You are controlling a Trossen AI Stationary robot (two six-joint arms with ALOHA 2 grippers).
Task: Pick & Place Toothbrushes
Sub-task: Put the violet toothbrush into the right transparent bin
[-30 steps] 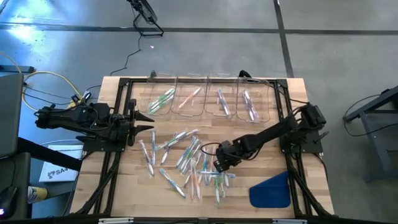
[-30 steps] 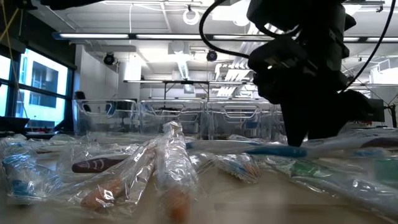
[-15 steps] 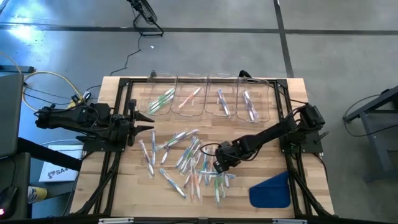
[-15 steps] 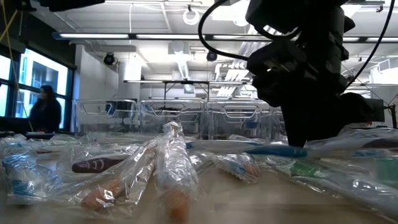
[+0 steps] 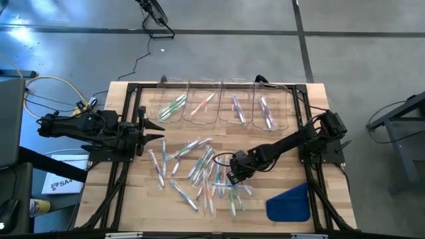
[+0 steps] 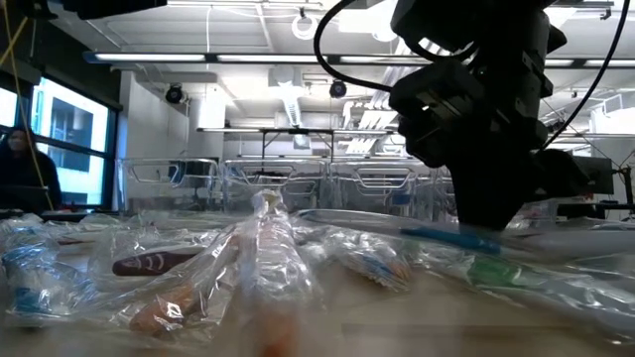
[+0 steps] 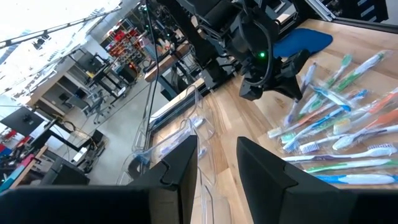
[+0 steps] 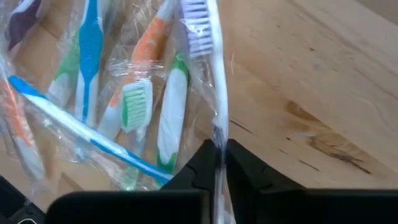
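Amid crowded toothbrushes (image 5: 199, 169), right hand (image 5: 232, 178) pinching purple-bristled toothbrush (image 8: 211, 68); left hand (image 5: 159, 131) half-open, empty.

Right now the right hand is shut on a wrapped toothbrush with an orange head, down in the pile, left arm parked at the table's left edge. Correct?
Not quite: the toothbrush pinched in the right hand has a purple head, not orange, as the right wrist view shows. The rest holds: it is shut on it down in the pile, and the left hand waits at the table's left edge.

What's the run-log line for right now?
right gripper: shut on purple toothbrush, at pile | left gripper: parked at left edge | bins: partly filled
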